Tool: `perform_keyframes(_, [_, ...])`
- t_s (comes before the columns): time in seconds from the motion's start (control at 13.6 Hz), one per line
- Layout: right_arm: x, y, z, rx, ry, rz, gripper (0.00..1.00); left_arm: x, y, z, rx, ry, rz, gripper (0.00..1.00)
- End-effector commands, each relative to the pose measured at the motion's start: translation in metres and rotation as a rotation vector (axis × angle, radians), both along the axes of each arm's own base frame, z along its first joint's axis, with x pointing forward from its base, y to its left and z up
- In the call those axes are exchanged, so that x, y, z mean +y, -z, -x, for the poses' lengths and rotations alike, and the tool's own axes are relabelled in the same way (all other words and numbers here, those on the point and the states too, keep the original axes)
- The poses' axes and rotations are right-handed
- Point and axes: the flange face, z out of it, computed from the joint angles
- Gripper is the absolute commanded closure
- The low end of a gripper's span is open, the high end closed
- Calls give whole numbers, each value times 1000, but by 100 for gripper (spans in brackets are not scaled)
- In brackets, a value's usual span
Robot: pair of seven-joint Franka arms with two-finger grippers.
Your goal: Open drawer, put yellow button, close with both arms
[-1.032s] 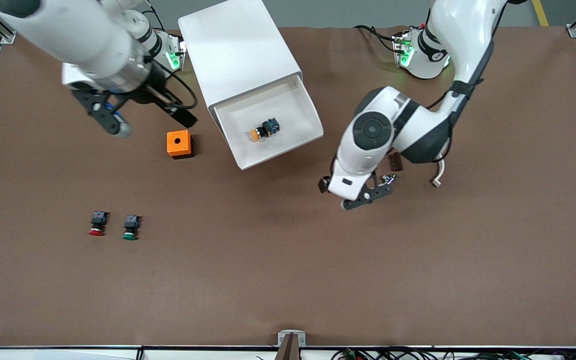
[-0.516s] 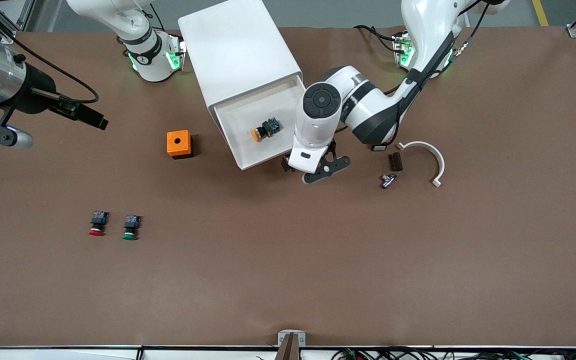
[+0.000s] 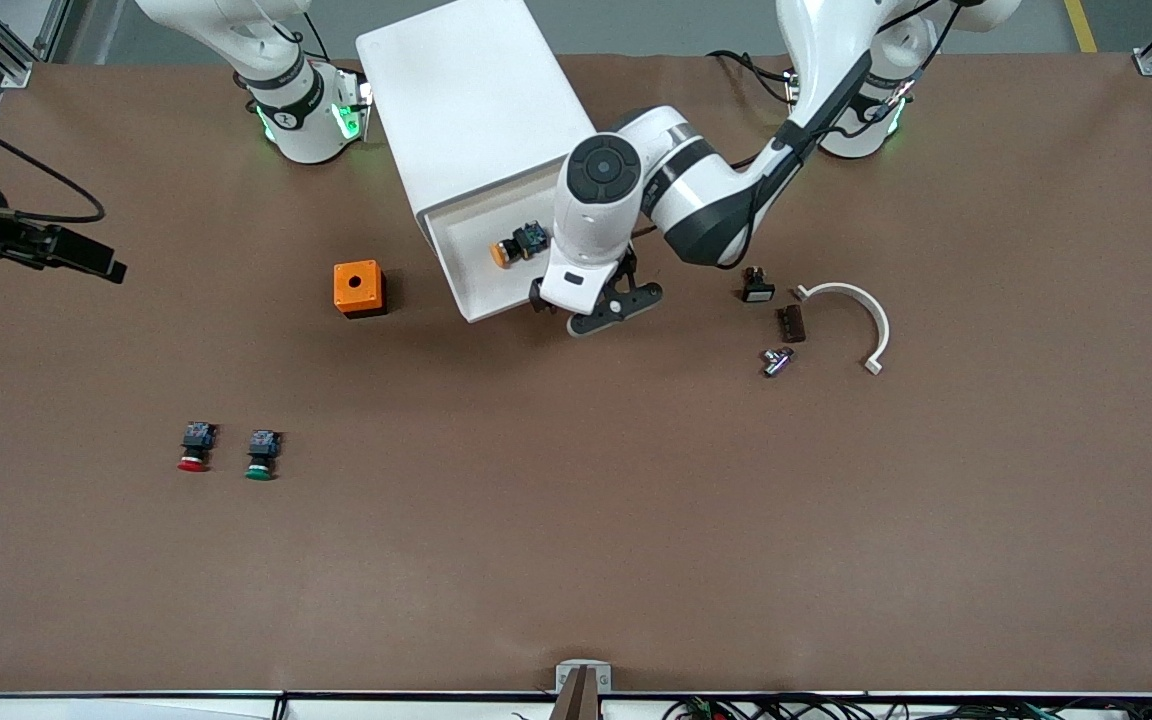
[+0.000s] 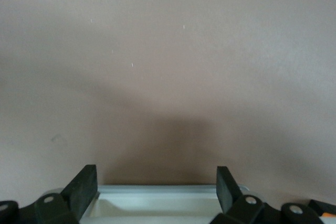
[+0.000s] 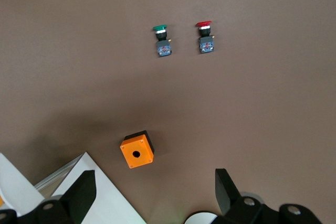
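Apparently, drawer front between spread jaws.

The left gripper stands with its jaws apart right at the front edge of the drawer, which sticks out of the cabinet with the yellow button inside, so the way to the drawer front is taken at the left arm's end. Beside the drawer toward the right arm's end stands an orange box, with bare desk between them. The right gripper hangs high with jaws apart above the desk, while a red button, a green button and, near the left arm, a white curved part with small pieces leave the desk's near stretch open.
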Motion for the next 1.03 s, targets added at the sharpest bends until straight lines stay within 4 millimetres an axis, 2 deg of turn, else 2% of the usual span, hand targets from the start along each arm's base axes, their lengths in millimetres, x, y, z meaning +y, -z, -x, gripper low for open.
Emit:
perform_keyframes(0.0, [-8, -9, 7, -36, -35, 37, 0, -27, -2, 31, 9, -13, 10, 0])
perform_keyframes(0.29, [-18, -9, 2, -59, -34, 42, 0, -58, -2, 76, 18, 11, 5, 0])
perform_keyframes(0.44, [-22, -12, 0, -83, -67, 44, 0, -66, 5, 88, 43, 20, 10, 0])
perform_keyframes(0.96, [-24, -24, 0, -105, -59, 68, 0, -90, 1, 124, 107, 22, 71, 0])
